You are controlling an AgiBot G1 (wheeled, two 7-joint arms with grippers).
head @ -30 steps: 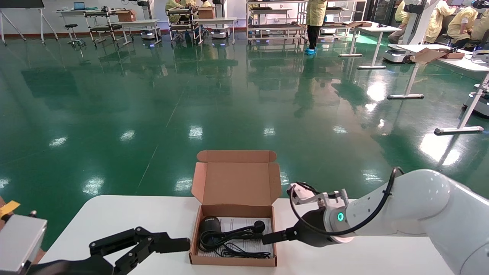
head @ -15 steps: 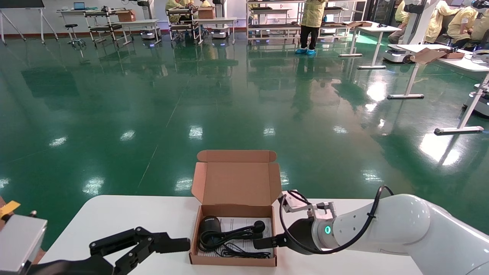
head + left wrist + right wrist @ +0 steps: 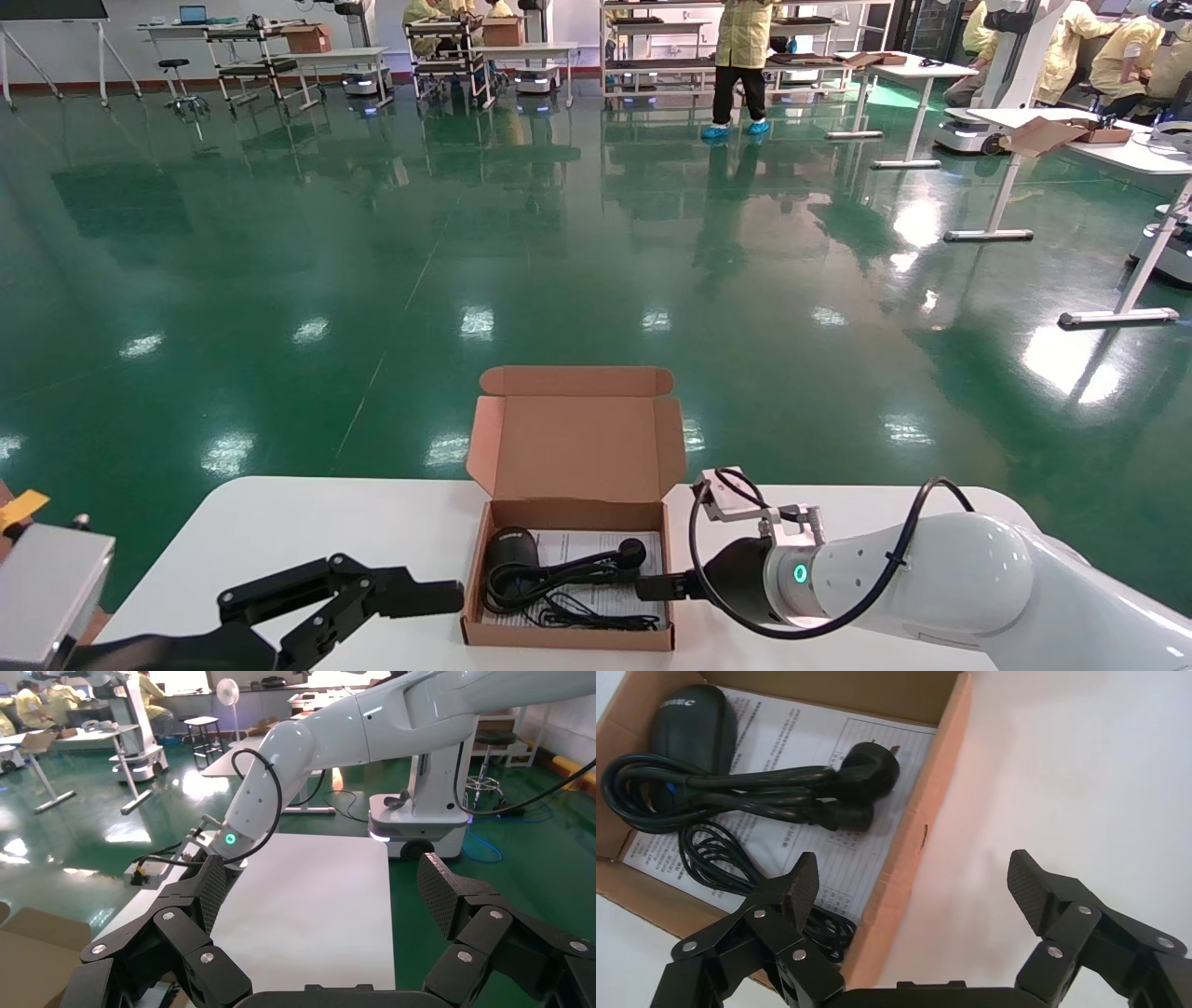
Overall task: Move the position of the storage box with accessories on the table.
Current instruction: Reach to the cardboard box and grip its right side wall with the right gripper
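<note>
The storage box [image 3: 570, 641] sits open on the white table [image 3: 279, 522] near its front middle, lid flap [image 3: 577, 447] standing up at the back. Inside lie the accessories: a black cylindrical device [image 3: 510, 552], coiled black cables [image 3: 568, 585] and a white printed sheet [image 3: 605, 542]. My right gripper [image 3: 652, 587] is open and straddles the box's right wall [image 3: 905, 874], one finger [image 3: 796, 885] over the inside, the other [image 3: 1032, 881] over bare table. My left gripper [image 3: 438, 596] is open and empty just left of the box's left wall.
The table's far edge drops to a green floor [image 3: 559, 280]. The left wrist view shows the right arm [image 3: 281, 762] over the tabletop [image 3: 309, 903] and box cardboard [image 3: 28, 952]. Other tables [image 3: 1099, 140] and people [image 3: 745, 37] stand far off.
My right arm has lowered and its gripper has shifted left onto the box's right wall. The box and my left gripper have not moved.
</note>
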